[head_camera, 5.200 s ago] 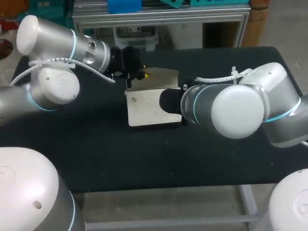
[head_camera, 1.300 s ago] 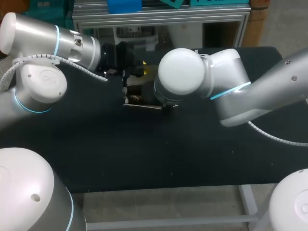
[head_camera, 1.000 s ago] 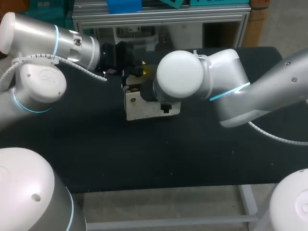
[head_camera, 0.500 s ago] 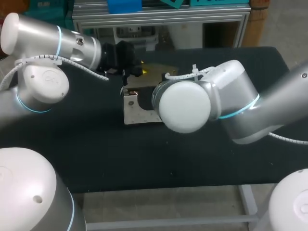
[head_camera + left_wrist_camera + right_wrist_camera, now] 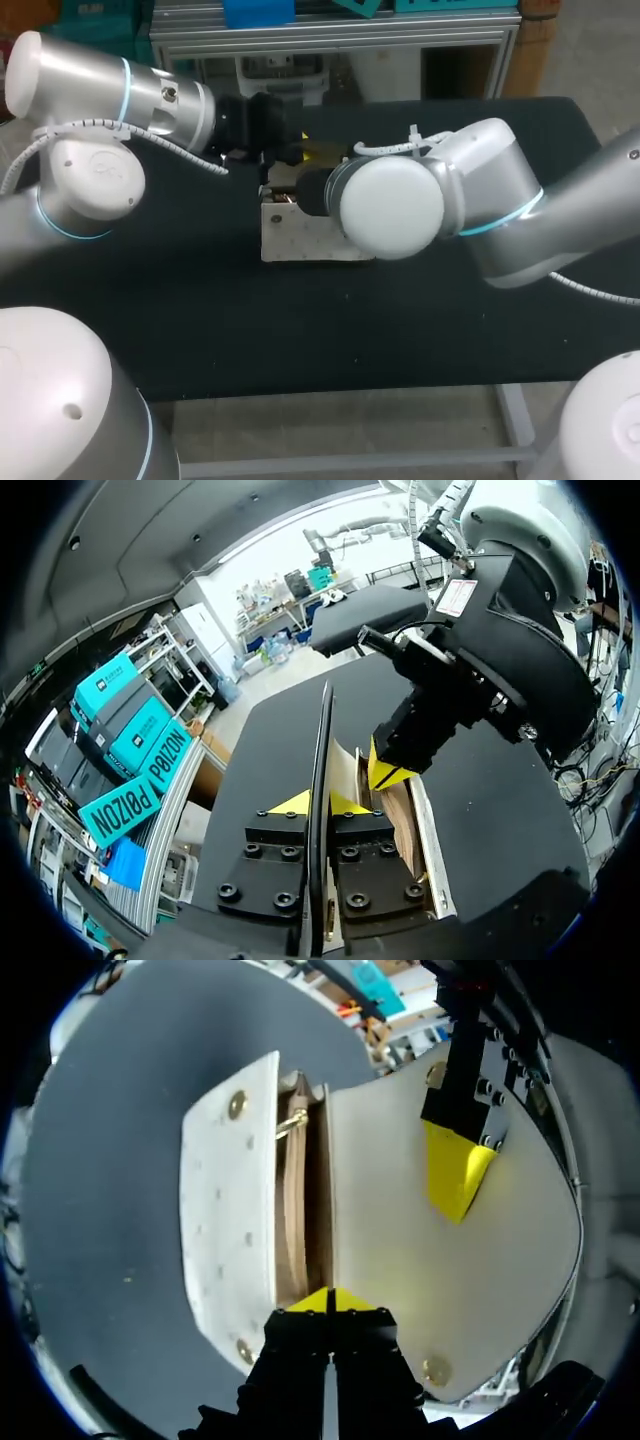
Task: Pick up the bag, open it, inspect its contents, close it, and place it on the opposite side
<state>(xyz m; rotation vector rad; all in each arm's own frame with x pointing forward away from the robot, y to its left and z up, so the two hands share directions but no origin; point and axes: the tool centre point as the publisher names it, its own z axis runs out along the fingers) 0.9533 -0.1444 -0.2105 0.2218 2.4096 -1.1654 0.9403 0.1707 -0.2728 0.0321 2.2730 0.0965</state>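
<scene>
One black table (image 5: 200, 320) fills the middle of the head view, with two robot arms meeting over one cream bag (image 5: 300, 238) just above the centre of the frame. The left arm (image 5: 110, 90) enters from the upper left. The right arm (image 5: 480, 210) enters from the right edge, and its big white joint covers the bag's right end.

The bag lies on the table with its mouth open. Its flap (image 5: 400, 1240) is lifted clear of the front panel, and a strip of tan lining (image 5: 292, 1220) shows in the gap between the two.

In the left wrist view, the left gripper (image 5: 320, 802) is clamped on the flap. The flap appears edge-on as a thin sheet, with one yellow tip pressed to each face.

In the right wrist view, the right gripper (image 5: 328, 1300) has its two yellow tips pressed together at the bag's mouth, just beside the lining (whether any edge is pinched between them cannot be told). Ahead of it, one yellow finger of the left gripper lies against the flap's pale inner face.

Four round brass studs (image 5: 237, 1105) can be counted in that view, two on the front panel and two on the flap. One small gold clasp (image 5: 294, 1120) sits at the far end of the mouth.
</scene>
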